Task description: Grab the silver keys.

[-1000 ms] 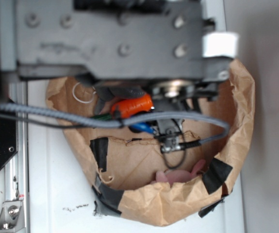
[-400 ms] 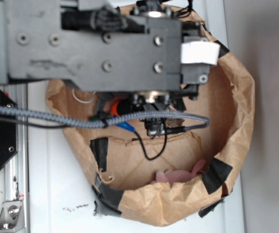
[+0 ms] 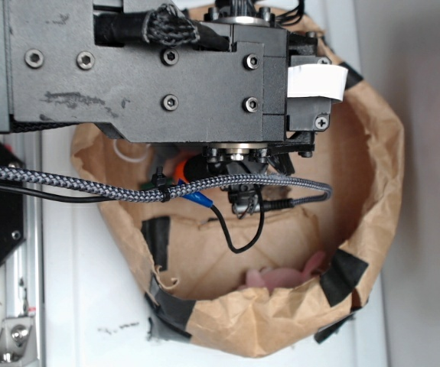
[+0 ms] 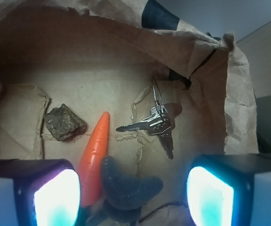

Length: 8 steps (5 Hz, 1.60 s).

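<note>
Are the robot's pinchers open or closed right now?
Open. In the wrist view the tool has its two fingers wide apart, and the silver keys lie untouched on the paper bag floor beyond them.

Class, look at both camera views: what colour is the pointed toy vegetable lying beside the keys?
Orange. The carrot shows best in the wrist view, left of the silver keys.

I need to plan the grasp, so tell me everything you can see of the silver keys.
The silver keys are a small bunch of shiny grey metal on a thin wire ring that loops toward the bag's back wall. They lie flat on the brown paper bag floor, blades splayed left and down, right of the carrot and apart from it. Nothing grips them.
</note>
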Each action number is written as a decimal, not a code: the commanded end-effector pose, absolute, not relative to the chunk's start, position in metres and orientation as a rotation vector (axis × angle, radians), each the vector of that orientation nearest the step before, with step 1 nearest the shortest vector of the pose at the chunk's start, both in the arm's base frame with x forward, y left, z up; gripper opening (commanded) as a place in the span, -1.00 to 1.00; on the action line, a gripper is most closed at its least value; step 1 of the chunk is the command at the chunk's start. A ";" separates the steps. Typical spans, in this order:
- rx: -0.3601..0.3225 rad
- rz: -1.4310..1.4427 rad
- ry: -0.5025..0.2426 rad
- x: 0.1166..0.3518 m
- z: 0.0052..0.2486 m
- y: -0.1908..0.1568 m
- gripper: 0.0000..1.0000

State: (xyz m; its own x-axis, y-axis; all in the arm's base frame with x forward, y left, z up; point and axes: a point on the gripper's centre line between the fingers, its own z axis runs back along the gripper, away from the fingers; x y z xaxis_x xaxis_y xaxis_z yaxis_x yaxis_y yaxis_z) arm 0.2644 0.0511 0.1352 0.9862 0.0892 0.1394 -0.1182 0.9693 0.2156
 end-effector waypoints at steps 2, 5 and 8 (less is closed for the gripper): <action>0.217 0.246 -0.202 0.302 0.087 0.041 1.00; 0.285 0.244 -0.253 0.308 0.086 0.103 1.00; 0.303 0.233 -0.271 0.302 0.087 0.111 1.00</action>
State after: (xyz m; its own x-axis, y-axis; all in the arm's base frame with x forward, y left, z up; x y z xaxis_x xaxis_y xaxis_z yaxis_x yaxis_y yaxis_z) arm 0.2976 0.0984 0.0630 0.9609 0.1560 0.2286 -0.2150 0.9409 0.2619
